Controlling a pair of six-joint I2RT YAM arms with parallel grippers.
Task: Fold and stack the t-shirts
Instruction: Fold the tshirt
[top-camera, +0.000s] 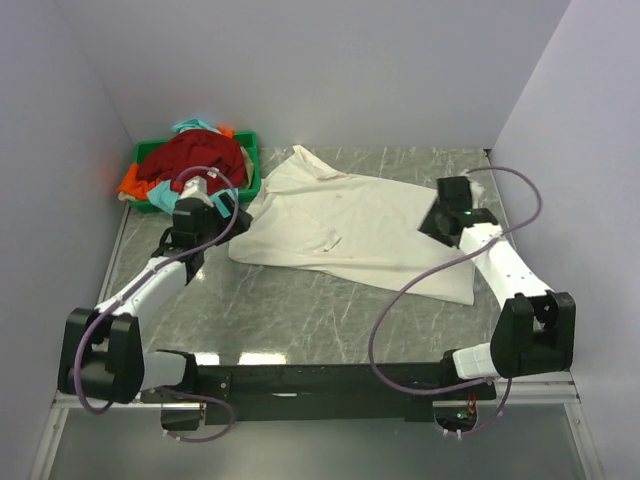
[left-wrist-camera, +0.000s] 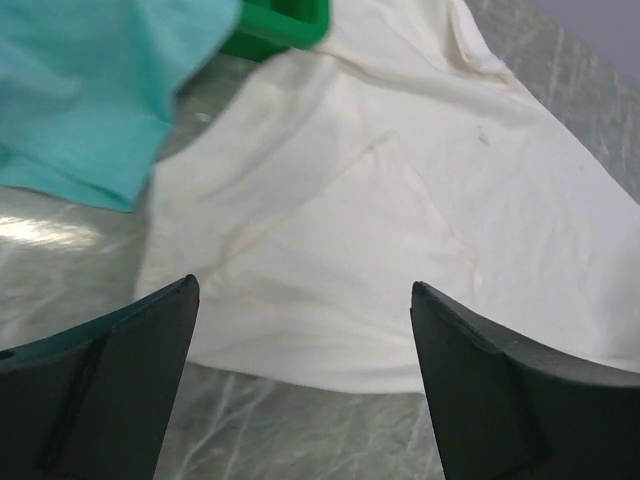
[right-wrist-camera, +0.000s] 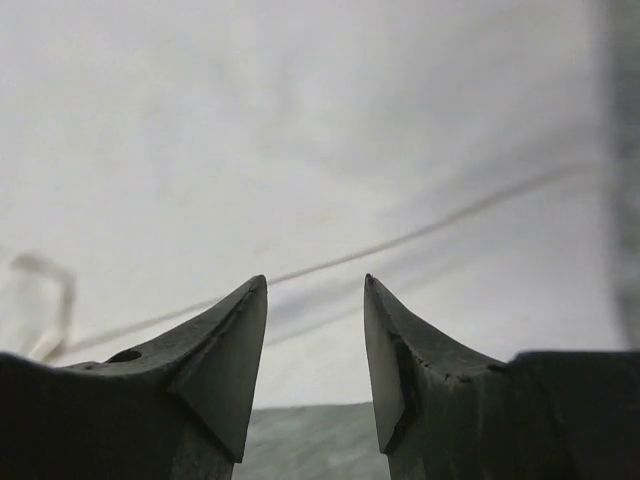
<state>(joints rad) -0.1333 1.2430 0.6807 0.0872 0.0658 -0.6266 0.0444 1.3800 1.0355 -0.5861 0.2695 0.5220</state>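
A cream-white t-shirt (top-camera: 350, 220) lies spread on the table, rumpled at its left side. My left gripper (top-camera: 222, 207) hovers just off the shirt's left edge (left-wrist-camera: 400, 220), wide open (left-wrist-camera: 305, 290) and empty. My right gripper (top-camera: 446, 216) stands over the shirt's right part (right-wrist-camera: 300, 150), jaws (right-wrist-camera: 315, 282) apart with nothing between them. A dark red t-shirt (top-camera: 195, 155), a teal one (left-wrist-camera: 90, 90) and an orange one (top-camera: 132, 183) are heaped in the bin at the back left.
The green plastic bin (top-camera: 250, 170) stands in the back left corner, close behind my left gripper, with teal cloth hanging over its front. Walls enclose the table on the left, back and right. Purple cables loop from both arms.
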